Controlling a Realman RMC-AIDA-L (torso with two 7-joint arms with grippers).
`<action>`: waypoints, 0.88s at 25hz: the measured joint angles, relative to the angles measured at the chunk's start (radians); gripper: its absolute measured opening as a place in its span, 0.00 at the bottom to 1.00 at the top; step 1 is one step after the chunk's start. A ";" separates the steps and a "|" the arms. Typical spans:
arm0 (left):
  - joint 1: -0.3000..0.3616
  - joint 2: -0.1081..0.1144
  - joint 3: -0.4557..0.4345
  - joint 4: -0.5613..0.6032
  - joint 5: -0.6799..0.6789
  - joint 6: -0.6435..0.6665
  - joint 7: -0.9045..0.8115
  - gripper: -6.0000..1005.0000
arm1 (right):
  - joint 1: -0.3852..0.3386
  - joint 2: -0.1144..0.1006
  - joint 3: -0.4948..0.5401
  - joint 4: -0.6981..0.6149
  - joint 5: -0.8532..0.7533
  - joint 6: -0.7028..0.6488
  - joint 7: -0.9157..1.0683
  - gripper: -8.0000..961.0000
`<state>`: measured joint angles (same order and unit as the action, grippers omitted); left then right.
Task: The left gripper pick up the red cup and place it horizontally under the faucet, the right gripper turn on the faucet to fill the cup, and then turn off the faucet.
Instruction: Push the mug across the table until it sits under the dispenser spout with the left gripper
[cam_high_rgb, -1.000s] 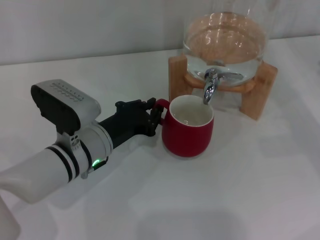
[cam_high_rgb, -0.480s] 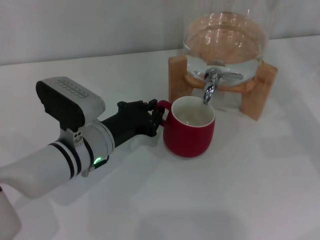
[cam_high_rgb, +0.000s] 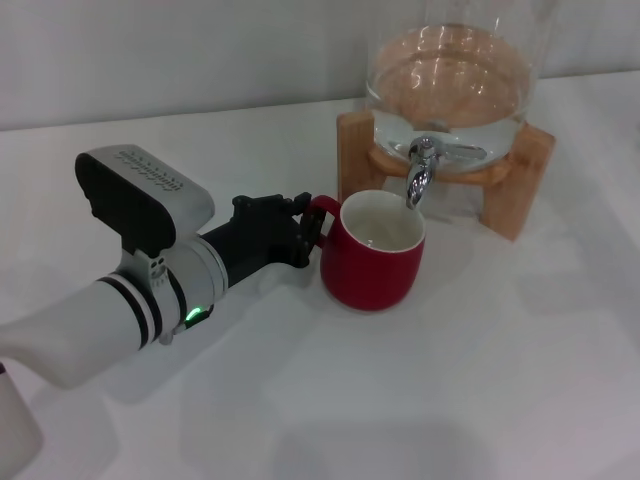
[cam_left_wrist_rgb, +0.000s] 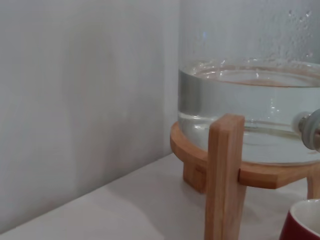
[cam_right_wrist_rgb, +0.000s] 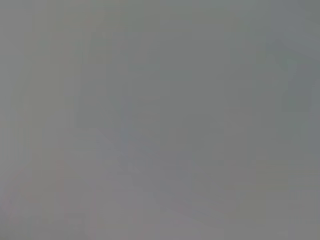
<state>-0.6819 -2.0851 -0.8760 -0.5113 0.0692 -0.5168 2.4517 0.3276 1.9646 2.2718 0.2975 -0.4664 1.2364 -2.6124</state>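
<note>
My left gripper, black claw fingers on a silver-grey arm, is closed around the small loop handle of the squat deep-red ceramic cup. Over the last second the cup has slid a little away from me and leftward on the white table, and my arm has shifted with it, so the placement is still being adjusted, not finished. The cup stands upright with its white inside showing, directly in front of the clear glass dispenser on its wooden stand. The shiny chrome faucet hangs over the far side of the cup's mouth, near the rim, so I judge a stream would land inside but with little margin.

My right gripper is not in any view, so I cannot tell its state. The table to the faucet's right looks open for its approach. The stand's near post sits close behind the cup, leaving little room to push it deeper.
</note>
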 joint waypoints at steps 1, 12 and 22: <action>0.000 0.000 -0.005 0.001 0.000 0.000 0.012 0.18 | 0.000 0.000 0.000 0.000 0.000 0.000 0.000 0.70; -0.021 -0.003 -0.021 0.013 0.000 0.017 0.059 0.18 | 0.006 0.008 0.000 0.000 0.000 -0.001 -0.023 0.70; -0.021 -0.004 -0.017 0.013 0.000 0.017 0.064 0.18 | 0.007 0.008 0.000 0.000 0.000 -0.002 -0.023 0.70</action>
<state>-0.7030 -2.0892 -0.8926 -0.4988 0.0695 -0.4997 2.5157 0.3343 1.9727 2.2718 0.2976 -0.4664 1.2346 -2.6357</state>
